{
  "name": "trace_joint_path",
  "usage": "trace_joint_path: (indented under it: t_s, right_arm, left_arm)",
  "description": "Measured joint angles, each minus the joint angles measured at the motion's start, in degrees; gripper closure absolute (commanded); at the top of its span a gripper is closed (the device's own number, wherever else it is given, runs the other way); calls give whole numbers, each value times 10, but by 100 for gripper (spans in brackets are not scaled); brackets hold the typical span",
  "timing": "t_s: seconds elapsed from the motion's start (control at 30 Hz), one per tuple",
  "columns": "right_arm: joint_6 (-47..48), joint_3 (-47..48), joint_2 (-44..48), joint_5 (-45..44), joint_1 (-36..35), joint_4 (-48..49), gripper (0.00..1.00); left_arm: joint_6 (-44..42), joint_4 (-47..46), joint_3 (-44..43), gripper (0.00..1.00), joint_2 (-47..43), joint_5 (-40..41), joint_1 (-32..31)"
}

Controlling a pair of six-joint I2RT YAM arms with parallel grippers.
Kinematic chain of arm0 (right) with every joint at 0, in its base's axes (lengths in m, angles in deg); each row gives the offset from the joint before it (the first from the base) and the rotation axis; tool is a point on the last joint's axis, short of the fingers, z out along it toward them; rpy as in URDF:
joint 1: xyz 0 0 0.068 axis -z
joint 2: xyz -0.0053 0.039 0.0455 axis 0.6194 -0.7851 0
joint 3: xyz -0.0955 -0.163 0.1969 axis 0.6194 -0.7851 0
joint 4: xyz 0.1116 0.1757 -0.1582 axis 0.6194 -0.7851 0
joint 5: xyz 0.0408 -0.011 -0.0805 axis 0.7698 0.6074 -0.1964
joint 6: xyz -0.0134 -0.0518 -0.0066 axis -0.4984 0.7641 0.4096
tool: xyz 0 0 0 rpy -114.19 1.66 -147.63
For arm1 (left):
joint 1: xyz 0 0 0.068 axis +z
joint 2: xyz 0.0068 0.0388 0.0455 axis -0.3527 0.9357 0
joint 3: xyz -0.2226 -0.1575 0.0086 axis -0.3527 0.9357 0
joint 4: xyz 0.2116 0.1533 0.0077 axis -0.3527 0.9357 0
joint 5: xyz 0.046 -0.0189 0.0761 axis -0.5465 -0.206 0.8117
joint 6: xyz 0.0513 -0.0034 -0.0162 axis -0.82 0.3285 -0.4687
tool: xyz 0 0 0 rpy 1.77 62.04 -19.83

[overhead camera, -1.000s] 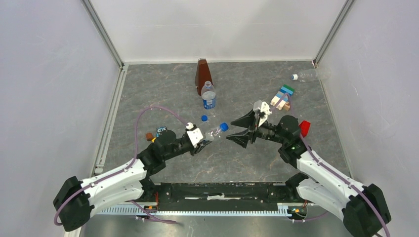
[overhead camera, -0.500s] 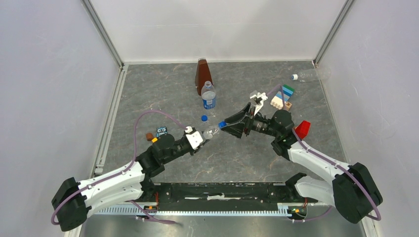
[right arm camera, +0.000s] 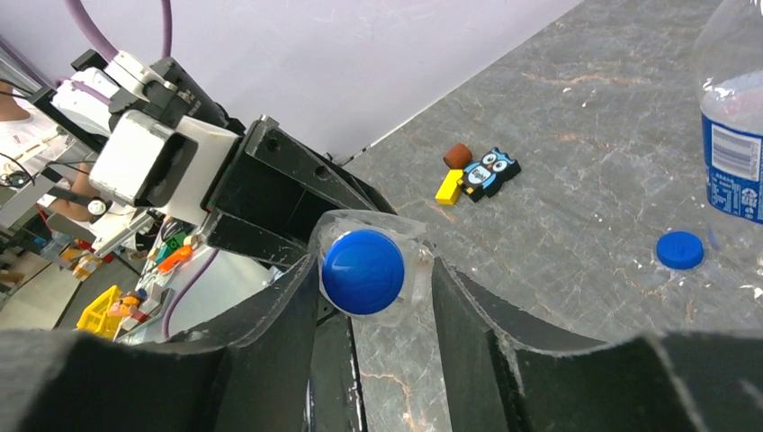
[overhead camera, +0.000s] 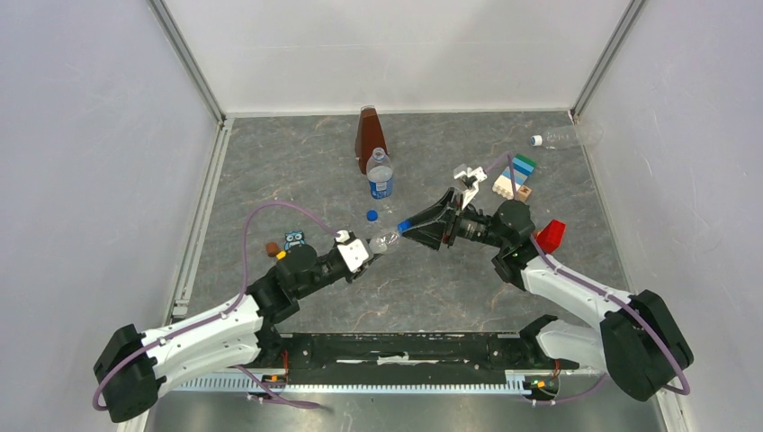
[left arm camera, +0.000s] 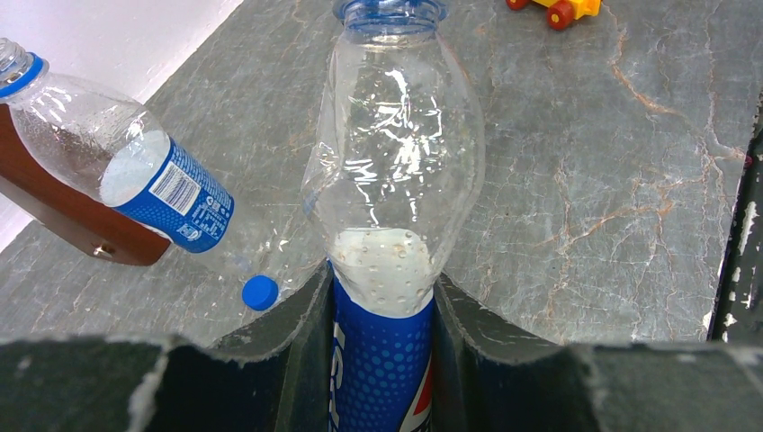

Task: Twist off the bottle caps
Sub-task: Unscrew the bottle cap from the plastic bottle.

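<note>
While our left hand (left arm camera: 381, 283) pinches the light, crushable bottle (left arm camera: 396, 162) by its label (left arm camera: 382, 378) above the table (overhead camera: 432, 288), our right hand (right arm camera: 373, 279) straddles its slick cap (right arm camera: 363, 270) at two o'clock; squeezing or not, we cannot tell.

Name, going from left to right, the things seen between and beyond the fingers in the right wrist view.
Screwed-on blue cap → yellow block → owl toy → loose blue cap → labelled bottle.
</note>
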Motion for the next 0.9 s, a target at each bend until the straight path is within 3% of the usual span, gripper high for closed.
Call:
trace_joint_path:
  t_s: [0.4,0.6,0.9]
  right_arm:
    - [21,1,-5,19,0,-9,88]
    - [68,0,14,51,0,-15,91]
    - [254,-38,160,136,2,-91,98]
  left_arm:
    - [0,1,1,98,1,2,0]
    - [1,2,1,98,-8,-18,0]
    - [27,50,-40,97,3,-167,4]
